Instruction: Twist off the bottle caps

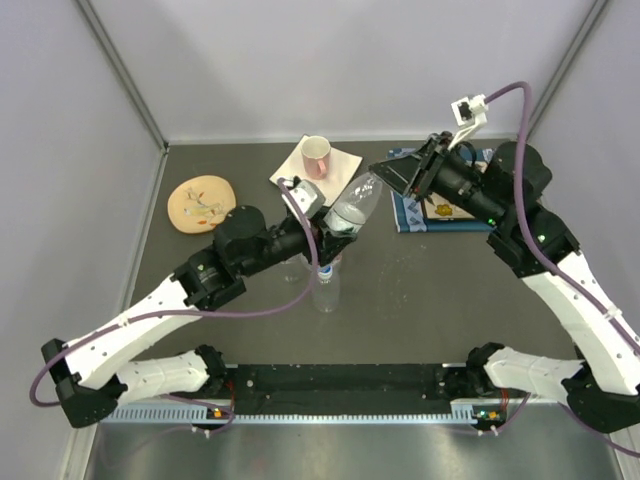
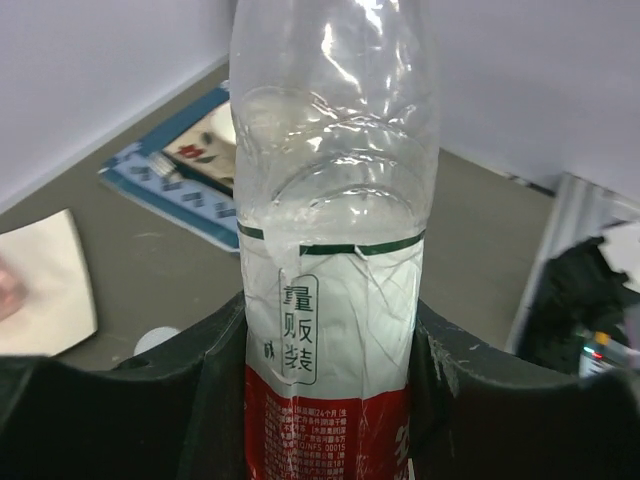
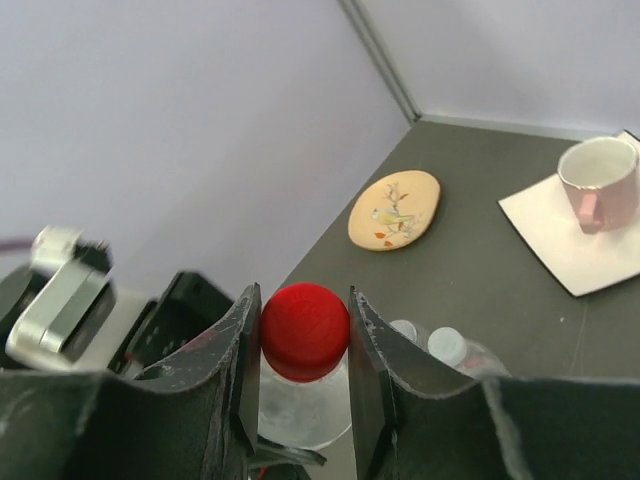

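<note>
Right hand point(image 3: 304, 322) is closed on the red cap point(image 3: 305, 335), one finger pressed to each side, so the cap sits squarely between the fingertips. The cap is on the neck of a clear bottle point(image 2: 335, 150). This bottle is carried by the left hand point(image 2: 330, 345), whose fingers clamp the labelled body from both sides, below the green band. It hangs off the worktop point(image 1: 420, 300), above its middle, tilted. Its base is in the left hand and its cap end points toward the far right corner, where the right hand meets it. A label covers its lower part.

Beneath the held bottle, near the middle of the worktop, a second bottle point(image 1: 326, 290) stands upright. The right wrist view shows two pale caps down there, a white cap point(image 3: 447, 345) and a greyer cap point(image 3: 404, 328) just beside it; the bottles under them are mostly hidden by the hand. A purple cable point(image 1: 250, 313) from the left arm loops down close to the standing bottle.

Along the far edge a mug point(image 1: 316, 155) stands on a white square sheet point(image 1: 345, 165). A round tan dish point(image 1: 202, 203) with a painted pattern lies toward the far left corner. A blue booklet point(image 1: 425, 215) lies toward the far right, partly under the right arm. All three are well apart from the held bottle.
</note>
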You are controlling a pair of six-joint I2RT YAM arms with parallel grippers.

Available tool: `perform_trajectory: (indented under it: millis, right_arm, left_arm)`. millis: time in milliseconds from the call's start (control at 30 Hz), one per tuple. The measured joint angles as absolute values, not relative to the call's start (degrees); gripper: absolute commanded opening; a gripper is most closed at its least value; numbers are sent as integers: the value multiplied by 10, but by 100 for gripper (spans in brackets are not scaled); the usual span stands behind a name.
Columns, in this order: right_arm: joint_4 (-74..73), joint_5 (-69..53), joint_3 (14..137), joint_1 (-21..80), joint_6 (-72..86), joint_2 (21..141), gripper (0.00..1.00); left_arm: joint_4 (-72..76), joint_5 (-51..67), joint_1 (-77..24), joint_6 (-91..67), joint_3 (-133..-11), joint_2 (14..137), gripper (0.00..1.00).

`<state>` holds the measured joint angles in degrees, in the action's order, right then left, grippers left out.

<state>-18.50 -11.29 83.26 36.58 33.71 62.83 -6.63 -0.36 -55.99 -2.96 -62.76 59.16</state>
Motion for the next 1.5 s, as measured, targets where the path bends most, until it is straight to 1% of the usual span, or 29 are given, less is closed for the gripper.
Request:
perform_trajectory:
  millis: [67,200,333,500,667,867,1000,1100,1167,1200,1233,1267,1300,1400,1500]
  right_arm:
    - [-183,-154,833,361,319,615,0]
    - [-176,-237,837,353,283,596,0]
    - [-146,-317,837,350,255,582,0]
    - [-72,-434,812,347,234,557,0]
    - [-17,-529,809,347,214,557,0]
    - [14,-624,794,346,178,557,0]
    - [15,-653,786,346,159,559,0]
    - [8,-654,785,346,150,559,0]
    - [-1,-651,785,346,147,559,8]
    - [-5,-649,785,346,146,559,21]
    - [-11,-646,785,346,145,560,28]
    - [-15,-645,785,346,144,560,32]
    - [-22,-643,787,346,143,561,47]
    - [-51,-634,794,346,145,565,63]
    - [-90,-617,795,348,147,577,72]
  left_arm:
    - [-64,111,-517,-61,-628,583,24]
    - [-34,300,-457,-127,-627,583,24]
    - [32,444,-422,-208,-620,590,23]
    - [164,595,-409,-324,-611,619,24]
    - [322,691,-408,-448,-605,660,25]
    - [481,767,-408,-569,-588,701,26]
    - [528,793,-408,-606,-584,717,25]
    - [526,801,-406,-607,-584,719,25]
    - [503,801,-405,-589,-583,717,24]
    - [484,800,-405,-576,-584,714,24]
    - [466,799,-405,-560,-584,711,24]
    - [441,797,-405,-543,-584,706,24]
    - [417,794,-405,-526,-584,701,24]
    - [348,766,-405,-473,-588,685,24]
    - [291,721,-407,-425,-604,680,25]
